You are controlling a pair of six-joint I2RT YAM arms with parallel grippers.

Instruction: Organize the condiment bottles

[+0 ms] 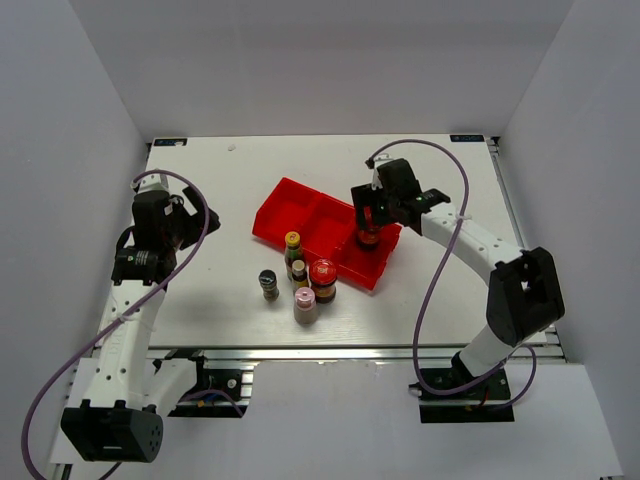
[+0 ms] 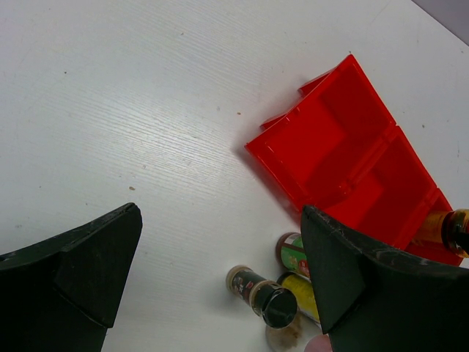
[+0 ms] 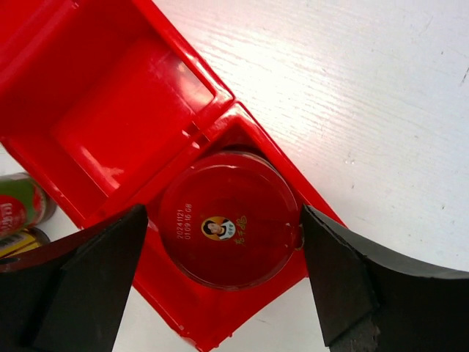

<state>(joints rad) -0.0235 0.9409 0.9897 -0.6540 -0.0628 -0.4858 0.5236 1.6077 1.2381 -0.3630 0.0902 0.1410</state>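
**Right wrist view: red-lidded jar (image 3: 234, 246) stands in the end compartment of the red tray (image 3: 110, 110)**

The right gripper (image 3: 224, 211) hangs straight over the jar, which sits upright in the tray compartment nearest the right arm. Its two fingers (image 3: 88, 286) flank the lid at about the lid's width. They are not pressing on it.

On the table (image 1: 230, 180), just in front of the tray, the other five containers stand in a close cluster:
- a yellow-capped bottle (image 1: 292, 243)
- a second yellow-capped bottle (image 1: 299, 268)
- a second red-lidded jar (image 1: 323, 277)
- a black-capped shaker (image 1: 268, 284)
- a pink-capped bottle (image 1: 305, 305), nearest the arms

The left gripper (image 2: 220, 220) hovers above the table, well to the left of the cluster. Its fingers are spread wide with nothing between them.
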